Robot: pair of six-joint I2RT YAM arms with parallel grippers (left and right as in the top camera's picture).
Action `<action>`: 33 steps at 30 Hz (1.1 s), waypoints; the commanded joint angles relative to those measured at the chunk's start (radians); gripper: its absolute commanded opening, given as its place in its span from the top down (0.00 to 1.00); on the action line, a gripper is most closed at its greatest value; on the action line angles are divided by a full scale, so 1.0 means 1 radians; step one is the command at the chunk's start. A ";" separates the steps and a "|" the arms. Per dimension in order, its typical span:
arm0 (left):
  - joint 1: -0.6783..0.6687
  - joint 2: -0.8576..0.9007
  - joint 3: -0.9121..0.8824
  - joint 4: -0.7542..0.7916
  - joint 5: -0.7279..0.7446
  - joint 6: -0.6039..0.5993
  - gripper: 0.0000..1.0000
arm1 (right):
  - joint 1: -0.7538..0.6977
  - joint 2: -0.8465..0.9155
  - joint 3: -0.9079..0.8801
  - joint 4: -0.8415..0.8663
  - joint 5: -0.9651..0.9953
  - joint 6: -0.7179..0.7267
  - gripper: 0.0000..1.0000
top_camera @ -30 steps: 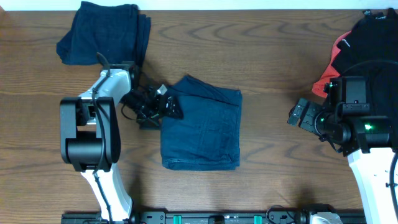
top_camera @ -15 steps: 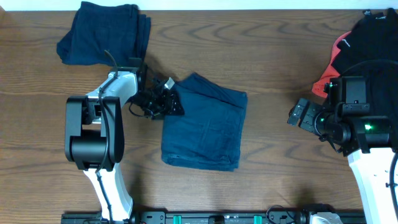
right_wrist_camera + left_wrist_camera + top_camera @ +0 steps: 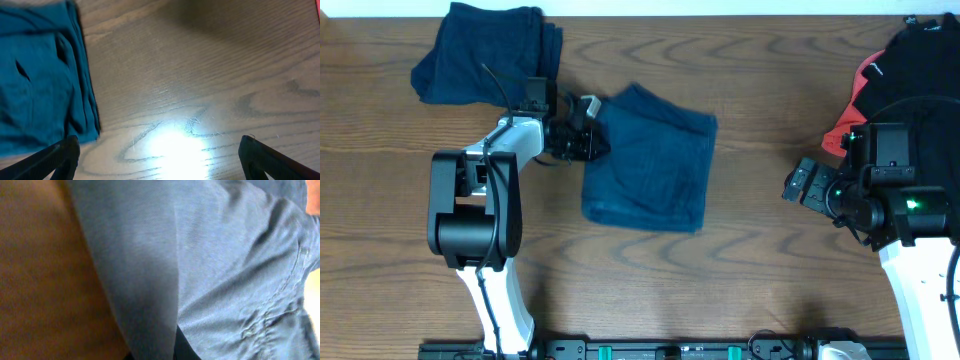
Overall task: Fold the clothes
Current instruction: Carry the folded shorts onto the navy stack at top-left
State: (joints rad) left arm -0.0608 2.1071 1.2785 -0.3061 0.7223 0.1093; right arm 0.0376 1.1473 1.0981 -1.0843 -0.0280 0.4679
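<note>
A folded blue garment [image 3: 650,160] lies on the wooden table [image 3: 760,90], slightly skewed. My left gripper [image 3: 588,132] is shut on its upper left edge. In the left wrist view the blue cloth [image 3: 225,255] fills most of the frame, with a fold of it pinched between the jaws at the bottom [image 3: 152,356]. My right gripper [image 3: 800,188] hovers open to the right of the garment, apart from it. Its wrist view shows the two fingertips [image 3: 65,155] wide apart over bare wood, gripper [image 3: 160,160] holding nothing, and the garment [image 3: 35,75] at the left.
A stack of folded dark blue clothes [image 3: 485,50] sits at the back left, just behind the left arm. A heap of unfolded black and red clothes [image 3: 895,70] lies at the back right, beside the right arm.
My left gripper has shut on the garment's left edge and moved toward the back. The garment has shifted and turned with it. The right arm has not moved.
</note>
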 commanded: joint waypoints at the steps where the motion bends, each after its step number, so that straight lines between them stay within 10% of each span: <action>1: 0.004 0.030 0.017 0.070 -0.132 0.005 0.94 | 0.005 -0.002 0.006 -0.001 0.001 0.018 0.01; 33: 0.032 0.030 0.224 0.599 -0.556 -0.253 0.94 | 0.005 -0.002 0.006 -0.001 0.001 0.018 0.01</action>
State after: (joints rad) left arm -0.0452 2.1323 1.4677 0.2527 0.2527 -0.0460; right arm 0.0376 1.1473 1.0981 -1.0843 -0.0280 0.4679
